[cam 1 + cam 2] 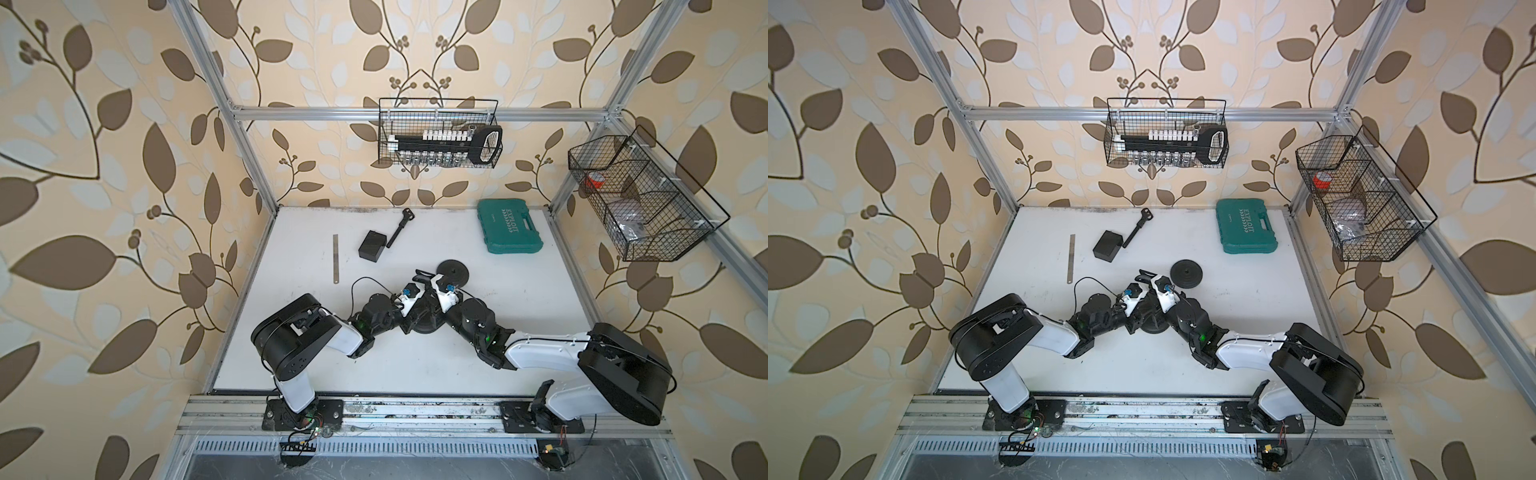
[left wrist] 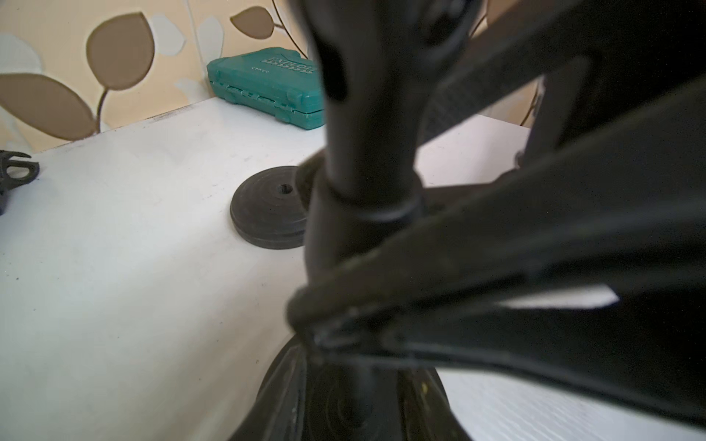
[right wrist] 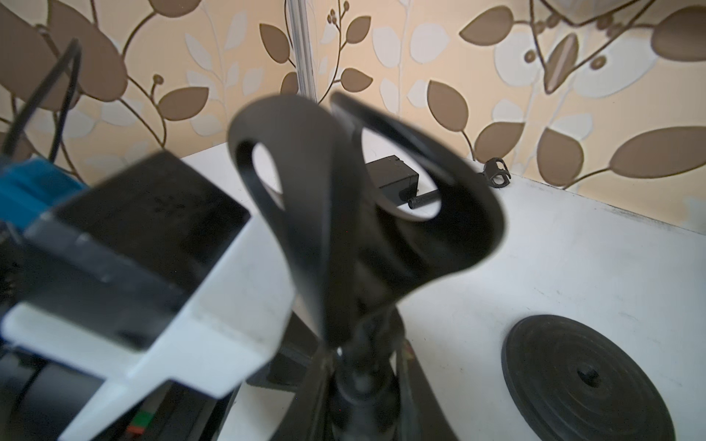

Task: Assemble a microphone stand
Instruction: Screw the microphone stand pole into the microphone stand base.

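Starting far left of the disc: one steel ruler lies flat on the desk. A bit closer to the disc and farther back sits one black box. One spare rod with a clip head lies just beside it.

Just left of the disc, a little nearer the robot, is the part being built. A pole stands upright on its own round base, with a clip on top. Both arms meet there.

The left hand is at the pole with its open fingers on either side of it. That hand is still apart and closing. The right hand looks clamped on the pole, just under the clip.

Handling guess:
- **Pole:** it looks thin, stiff and smooth, so it could easily slip or spin in the pads.
- **Base:** it looks heavy enough to keep things standing.
- **Clip:** it looks like springy plastic that shouldn't be squeezed.
- **Where to grab:** low on the pole near the collar seems safest, not up at the clip.

Right of the disc and farther back sits one green case. Beyond the disc, two wire baskets hang on the frame, one behind it and one off to its right.

The count is two hands, two round bases including the disc, and two clip-headed rods. There's one each of ruler, box and case, plus the two baskets.
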`<state>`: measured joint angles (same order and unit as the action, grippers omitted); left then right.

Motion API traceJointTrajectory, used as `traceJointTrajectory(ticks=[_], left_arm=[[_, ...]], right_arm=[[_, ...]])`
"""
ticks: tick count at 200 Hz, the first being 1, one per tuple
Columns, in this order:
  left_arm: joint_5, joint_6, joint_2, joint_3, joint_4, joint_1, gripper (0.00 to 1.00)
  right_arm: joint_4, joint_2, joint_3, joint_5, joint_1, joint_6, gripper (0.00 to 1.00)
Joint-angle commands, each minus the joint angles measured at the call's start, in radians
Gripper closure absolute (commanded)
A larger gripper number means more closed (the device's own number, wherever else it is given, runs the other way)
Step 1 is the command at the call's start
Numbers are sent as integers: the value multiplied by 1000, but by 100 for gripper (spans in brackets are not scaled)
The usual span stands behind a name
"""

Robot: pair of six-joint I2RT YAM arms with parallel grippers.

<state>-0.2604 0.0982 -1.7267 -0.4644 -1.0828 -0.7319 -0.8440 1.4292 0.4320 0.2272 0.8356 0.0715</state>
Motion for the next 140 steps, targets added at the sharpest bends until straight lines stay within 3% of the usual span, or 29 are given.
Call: traceJointTrajectory(ticks=[1,38,83,110,123,140], left_arm=[[-33,1,-35,-38,-41,0,61],[-32,3,-63,-69,-26,0,66],[-20,14,-93,-80,-17,0,84],[-13,29,-107,-79,-1,-1,90],[-2,32,-110,-74,8,-3,92],[9,51,-110,-68,22,-7,93]], right_arm=[[73,30,-36,33,0,48,100],[68,38,-38,-33,-17,64,100],[21,49,-67,-133,-54,79,100],[55,28,-62,-254,-108,53,79],[117,-4,-49,-326,-126,13,58],[242,-64,-22,-385,-177,-65,43]])
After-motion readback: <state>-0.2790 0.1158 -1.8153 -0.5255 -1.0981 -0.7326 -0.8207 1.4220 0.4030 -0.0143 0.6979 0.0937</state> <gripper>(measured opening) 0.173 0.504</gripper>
